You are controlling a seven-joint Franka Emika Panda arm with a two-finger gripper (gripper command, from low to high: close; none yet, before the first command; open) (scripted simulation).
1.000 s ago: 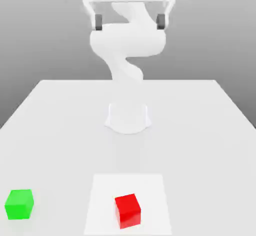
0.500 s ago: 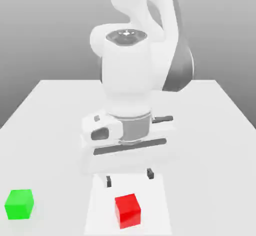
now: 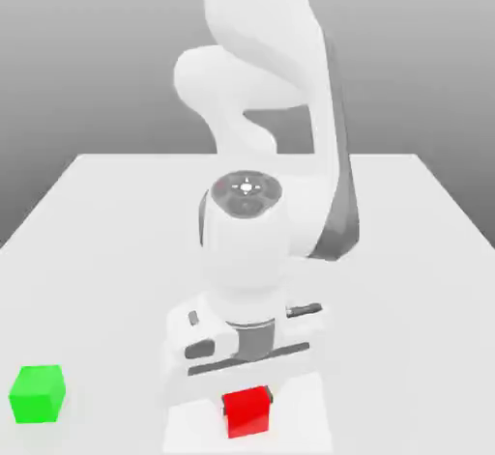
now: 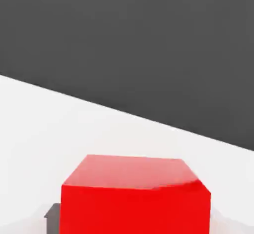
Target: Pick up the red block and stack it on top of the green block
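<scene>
**While the grab looks done, whole stack still to go**

As far as the exterior view goes, sitting right down over the red block [image 3: 247, 412] now, gripper [image 3: 247, 397] low at the near edge of the table [image 3: 106, 231]; jaws pinched in tight, and judging by the hand view, closed on the red block [image 4: 135, 195] itself, with a dark bit of finger [image 4: 52, 213] poking out right against one side of it; can't see the other finger, so calling the grip likely rather than certain; still resting on the table by the look of it, not lifted yet.

Progress-wise, reckon about a third of the way: reach done, clamp apparently done; lift, carry and set-down all left. Green block [image 3: 38, 393] well apart, off toward the exterior view's left, near the same front edge, nothing on top of it; so a sideways haul across open table needed, then a drop onto its top face.

As for orientation: basically a cube, so no real long axis to speak of; sitting flat, top face up, turned just a touch so its front face isn't quite square to the table edge; green one looks similarly flat and a bit turned; probably worth matching the two up before letting go, otherwise a crooked stack.
</scene>
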